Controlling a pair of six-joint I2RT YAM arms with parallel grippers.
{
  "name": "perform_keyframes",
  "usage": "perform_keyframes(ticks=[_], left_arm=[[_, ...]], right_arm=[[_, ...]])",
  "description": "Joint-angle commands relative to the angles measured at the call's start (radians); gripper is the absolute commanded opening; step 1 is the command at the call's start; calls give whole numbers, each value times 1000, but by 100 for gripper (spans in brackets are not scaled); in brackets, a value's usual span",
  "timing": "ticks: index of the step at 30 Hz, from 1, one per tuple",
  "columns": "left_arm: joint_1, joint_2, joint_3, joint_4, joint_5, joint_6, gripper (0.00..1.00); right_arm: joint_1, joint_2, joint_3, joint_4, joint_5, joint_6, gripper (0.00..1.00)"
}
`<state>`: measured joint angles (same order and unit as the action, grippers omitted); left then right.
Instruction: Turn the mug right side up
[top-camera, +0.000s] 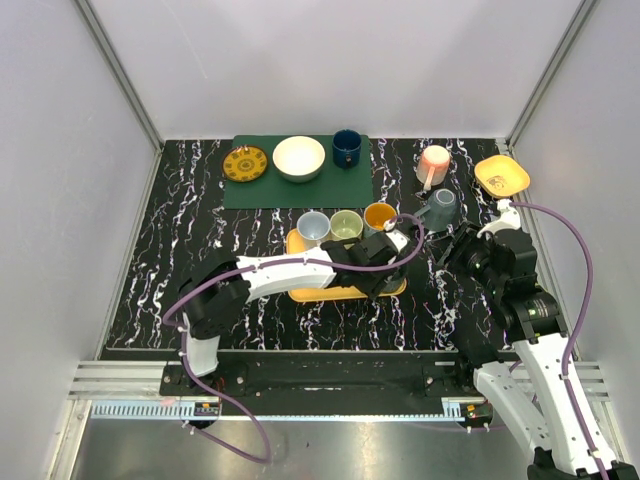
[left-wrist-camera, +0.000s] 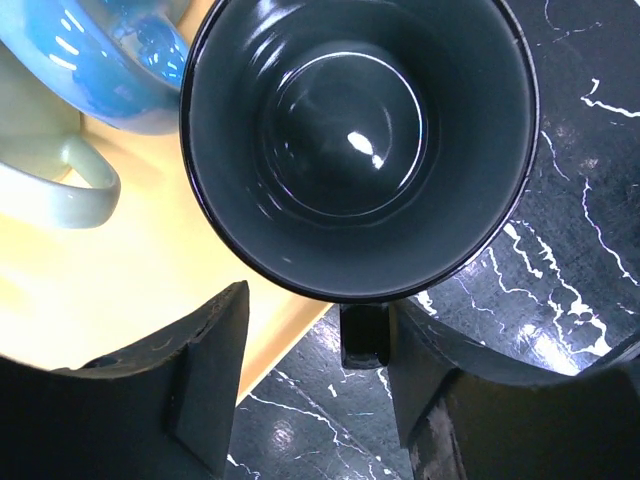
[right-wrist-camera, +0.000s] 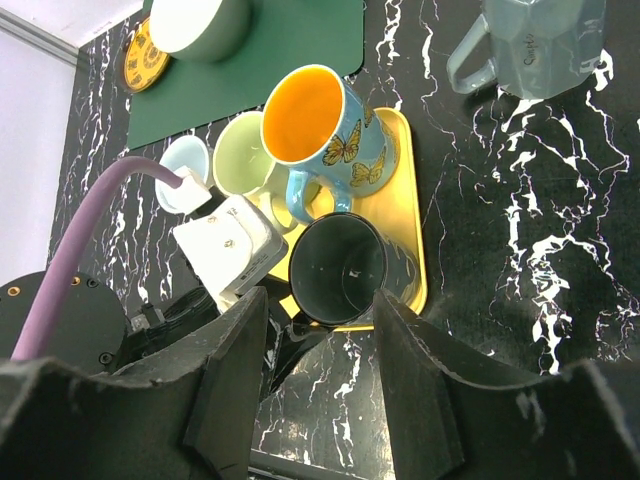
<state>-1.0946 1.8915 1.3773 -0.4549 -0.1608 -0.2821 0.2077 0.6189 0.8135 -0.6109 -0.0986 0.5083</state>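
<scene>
A black mug (left-wrist-camera: 355, 140) stands mouth up at the front right corner of the yellow tray (left-wrist-camera: 110, 300). It also shows in the right wrist view (right-wrist-camera: 338, 268). In the top view the left gripper hides most of it. My left gripper (left-wrist-camera: 310, 335) is open, with its fingers on either side of the mug's handle (left-wrist-camera: 365, 335). The right finger (left-wrist-camera: 430, 360) is close beside the handle. It sits over the tray's front right in the top view (top-camera: 383, 262). My right gripper (right-wrist-camera: 318, 330) is open and empty, hovering right of the tray (top-camera: 462, 246).
The tray (top-camera: 318, 290) also holds a pale blue mug (top-camera: 313, 227), a green mug (top-camera: 346, 225) and a butterfly mug with an orange inside (top-camera: 379, 216). A grey mug (top-camera: 441, 208), a pink mug (top-camera: 434, 163) and a yellow dish (top-camera: 501, 175) stand at the back right. A green mat (top-camera: 300, 185) carries a plate, a bowl and a blue cup.
</scene>
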Motion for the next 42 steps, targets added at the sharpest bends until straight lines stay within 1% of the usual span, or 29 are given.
perform_keyframes(ticks=[1,11,12,15,16,18,19,21,22,25,29,31,32,33,35,37,40,41,42], left_arm=[[-4,12,68,5,13,35,56],[-4,47,109,2,35,50,53],[-2,50,108,5,41,50,48],[-4,58,106,10,50,50,39],[-2,58,105,13,53,52,33],[-4,54,95,21,56,50,27],[-4,51,94,21,58,50,18],[-2,38,85,24,61,44,9],[-4,34,80,27,63,41,0],[-5,-11,51,35,79,31,0],[-53,-118,20,35,78,14,0],[-80,-201,8,33,73,-5,0],[-108,-228,6,30,51,-11,0],[-120,-285,3,28,40,-25,0],[-145,-342,-9,28,2,-43,0],[-148,-425,-27,27,-12,-75,0],[-148,-551,-70,56,-71,-121,0],[-139,-583,-83,85,-100,-133,0],[-128,-647,-98,103,-98,-161,0]], right_arm=[[6,-10,29,11,-16,-21,53],[5,-13,24,13,-19,-19,53],[6,-15,21,13,-20,-19,53],[6,-19,18,11,-23,-17,53],[6,-21,16,11,-21,-16,53],[5,-21,15,10,-21,-16,53],[6,-19,13,11,-23,-14,53],[6,-22,15,10,-23,-14,53],[6,-24,15,10,-23,-14,53],[6,-28,29,0,-27,-8,53],[6,-45,67,-26,-21,-7,53],[6,-59,104,-45,-12,-11,53],[6,-68,113,-55,14,-10,53],[6,-77,137,-65,31,-10,53],[7,-103,160,-81,52,-27,54],[9,-129,185,-78,56,-10,55],[9,-151,208,-78,1,13,56],[7,-157,213,-79,-51,19,56],[9,-169,216,-75,-73,39,57]])
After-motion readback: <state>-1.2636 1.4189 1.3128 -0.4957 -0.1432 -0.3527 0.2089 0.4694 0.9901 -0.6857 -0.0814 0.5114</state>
